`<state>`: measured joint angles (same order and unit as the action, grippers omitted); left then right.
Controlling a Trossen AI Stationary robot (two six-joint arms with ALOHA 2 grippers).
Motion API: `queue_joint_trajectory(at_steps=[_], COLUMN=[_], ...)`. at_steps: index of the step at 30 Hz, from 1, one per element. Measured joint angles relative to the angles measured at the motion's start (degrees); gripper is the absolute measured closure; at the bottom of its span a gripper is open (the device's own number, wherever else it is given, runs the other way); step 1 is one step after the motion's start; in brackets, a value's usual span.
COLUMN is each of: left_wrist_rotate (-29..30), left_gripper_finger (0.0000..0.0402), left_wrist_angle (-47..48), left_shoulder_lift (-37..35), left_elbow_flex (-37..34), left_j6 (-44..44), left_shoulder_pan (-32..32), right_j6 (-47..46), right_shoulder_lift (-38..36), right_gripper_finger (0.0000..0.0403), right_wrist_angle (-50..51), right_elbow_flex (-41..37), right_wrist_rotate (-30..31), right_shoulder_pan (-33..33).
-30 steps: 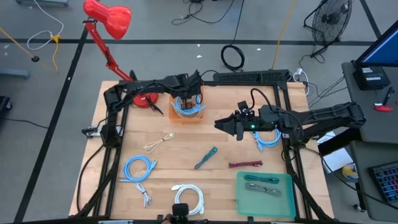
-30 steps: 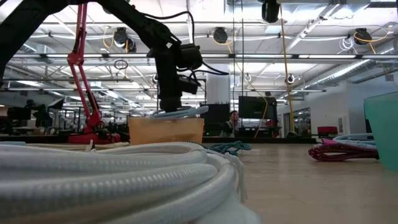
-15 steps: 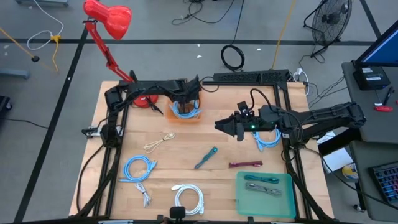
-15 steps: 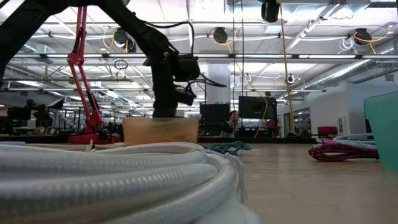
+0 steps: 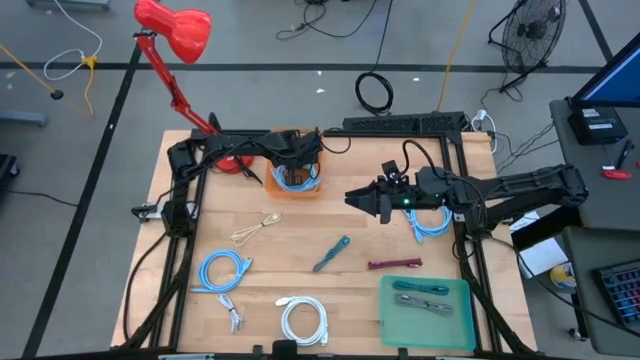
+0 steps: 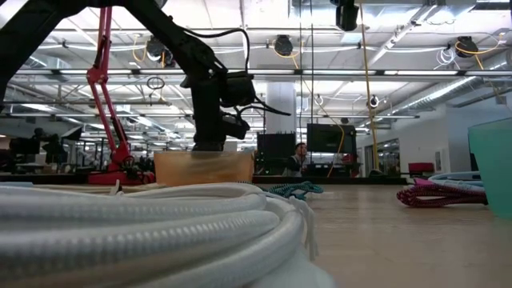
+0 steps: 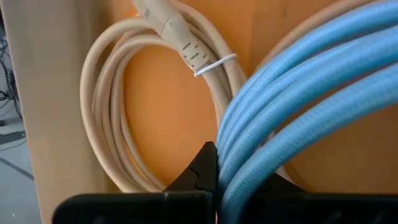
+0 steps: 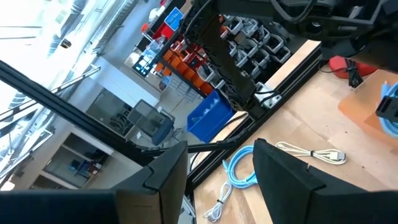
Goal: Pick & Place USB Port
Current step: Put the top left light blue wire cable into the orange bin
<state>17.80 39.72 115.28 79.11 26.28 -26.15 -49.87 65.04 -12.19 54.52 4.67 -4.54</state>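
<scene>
The left tool (image 5: 297, 163) is down inside the orange bin (image 5: 299, 189) now, lower than a second ago, when it hung above the rim with the blue cable (image 7: 298, 106) lifted clear; that coil has gone down with it and sits in the bin, over toward twelve o'clock on the desk (image 5: 260, 265). Its fingers are pinched narrow on the blue cable, and the wrist view shows the blue strands running right between them, with a cream cable (image 7: 124, 93) coiled on the bin floor just beside. In the low view the bin (image 6: 204, 167) hides the tool tips completely. The right tool (image 5: 362, 200) hangs near the desk's centre, toward three o'clock, fingers part open and holding nothing, exactly where it was a second ago. Room to move: the middle of the desk around the teal cable (image 5: 330, 253) and the maroon cable (image 5: 395, 264) is loosely filled, with bare wood between them. Toward seven o'clock lie another blue coil (image 5: 222, 270) and a white coil (image 5: 303, 320), the latter close to the near edge. The green tray (image 5: 385, 325) fills the five o'clock corner, and the red lamp (image 5: 175, 28) leans over the eleven o'clock corner.
</scene>
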Motion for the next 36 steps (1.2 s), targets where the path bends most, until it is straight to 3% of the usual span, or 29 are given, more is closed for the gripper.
queue_joint_trajectory(at_steps=[17,29,36], left_wrist_rotate=[-2.8,-2.0,-1.0], left_gripper_finger=[0.0381,0.0284,0.0271], left_wrist_angle=[0.6,2.1,2.6], left_shoulder_lift=[0.1,0.2,0.2], left_elbow_flex=[0.0,-0.1,-0.1], left_j6=[0.1,-3.4,-4.3], left_shoulder_pan=[0.1,0.2,0.5], right_j6=[0.0,0.0,0.0], right_shoulder_lift=[0.0,0.0,0.0], right_gripper_finger=[0.0232,0.0232,0.0232], right_wrist_angle=[0.0,0.0,0.0], right_elbow_flex=[0.0,0.0,0.0], right_wrist_rotate=[1.3,1.3,1.3], right_shoulder_pan=[0.0,0.0,0.0])
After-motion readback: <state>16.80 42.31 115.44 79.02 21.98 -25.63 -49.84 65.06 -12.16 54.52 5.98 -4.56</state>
